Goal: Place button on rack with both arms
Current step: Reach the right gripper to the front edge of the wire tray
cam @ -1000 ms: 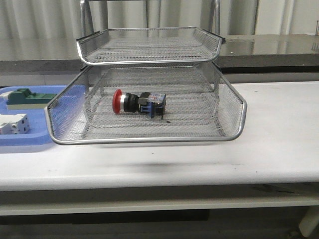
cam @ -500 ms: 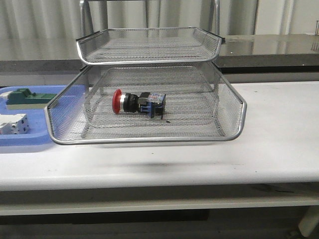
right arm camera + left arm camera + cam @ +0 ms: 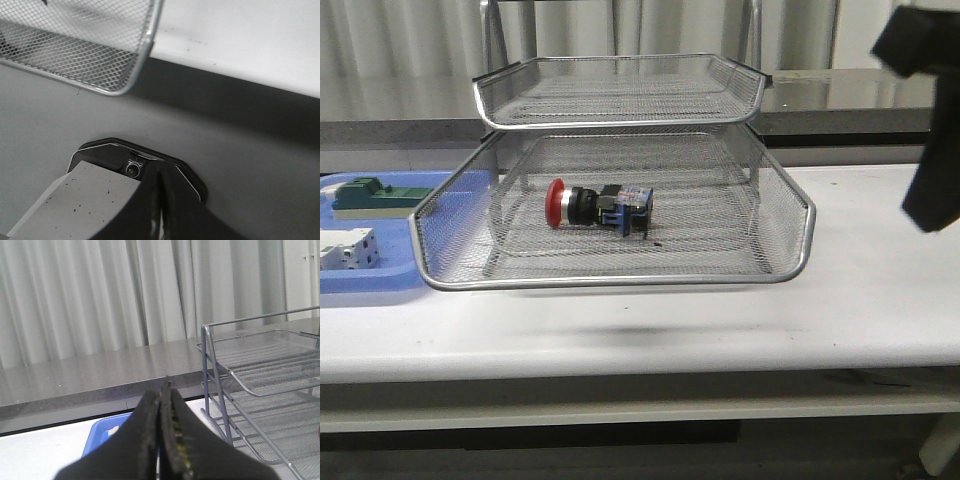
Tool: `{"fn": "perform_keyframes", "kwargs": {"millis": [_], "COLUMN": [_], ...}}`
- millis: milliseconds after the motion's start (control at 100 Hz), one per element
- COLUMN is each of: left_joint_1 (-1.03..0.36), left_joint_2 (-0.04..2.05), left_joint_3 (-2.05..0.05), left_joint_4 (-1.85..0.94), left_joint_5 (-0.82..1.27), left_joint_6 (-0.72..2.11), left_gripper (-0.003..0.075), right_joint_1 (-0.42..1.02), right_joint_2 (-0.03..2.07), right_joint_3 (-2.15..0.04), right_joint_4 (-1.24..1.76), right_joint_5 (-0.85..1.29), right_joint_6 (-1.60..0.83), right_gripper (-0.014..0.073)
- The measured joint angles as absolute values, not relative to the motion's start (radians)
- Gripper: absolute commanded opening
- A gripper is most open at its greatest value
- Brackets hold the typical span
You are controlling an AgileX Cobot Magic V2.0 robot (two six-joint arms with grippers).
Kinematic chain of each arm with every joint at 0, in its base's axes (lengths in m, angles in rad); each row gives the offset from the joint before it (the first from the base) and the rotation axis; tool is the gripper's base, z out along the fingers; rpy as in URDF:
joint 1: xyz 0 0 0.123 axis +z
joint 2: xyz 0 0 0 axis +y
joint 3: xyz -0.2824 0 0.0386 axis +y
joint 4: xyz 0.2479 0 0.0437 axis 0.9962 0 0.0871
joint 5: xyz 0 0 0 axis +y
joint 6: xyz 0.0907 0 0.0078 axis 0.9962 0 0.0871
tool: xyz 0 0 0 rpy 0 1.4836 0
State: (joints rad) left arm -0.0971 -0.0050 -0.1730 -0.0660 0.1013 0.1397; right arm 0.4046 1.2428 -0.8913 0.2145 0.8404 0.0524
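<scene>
The button [image 3: 597, 207], with a red head, black body and blue rear block, lies on its side in the pulled-out lower tray of the silver wire-mesh rack [image 3: 620, 282]. A second tray sits above it. My left gripper [image 3: 165, 390] is shut and empty, held above the table to the left of the rack [image 3: 260, 390]. My right arm [image 3: 932, 120] shows as a dark blurred shape at the right edge, well away from the rack. The right gripper [image 3: 157, 175] is shut on nothing, below and in front of a tray corner [image 3: 125, 85].
A blue plastic tray [image 3: 380, 280] left of the rack holds a green-and-beige block [image 3: 370, 195] and a white block [image 3: 345, 248]. A grey counter [image 3: 860, 90] runs behind the white table [image 3: 880, 300]. A black camera mount [image 3: 132, 167] sits beneath the right gripper.
My right arm has come into the front view at the right edge, where nothing showed before. The button and the rack have not moved.
</scene>
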Motion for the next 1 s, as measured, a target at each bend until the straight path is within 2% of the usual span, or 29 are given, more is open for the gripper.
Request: {"fn": "perform_keyframes", "kwargs": {"millis": [610,1000], "left_joint_1": [-0.097,-0.097], "left_joint_2": [-0.005,-0.005], "left_joint_3": [-0.173,-0.173], "left_joint_4": [-0.066,-0.066], "left_joint_5": [0.101,0.101], "left_joint_6": [0.14,0.14], "left_gripper": [-0.002,-0.002], "right_joint_1": [0.692,0.724], "right_joint_2": [1.563,1.628], "right_joint_3": [-0.893,-0.893], "right_joint_4": [0.325,0.332], "right_joint_5": [0.589,0.455], "right_joint_6": [0.052,0.052], "right_gripper": [-0.0067,-0.0067]}}
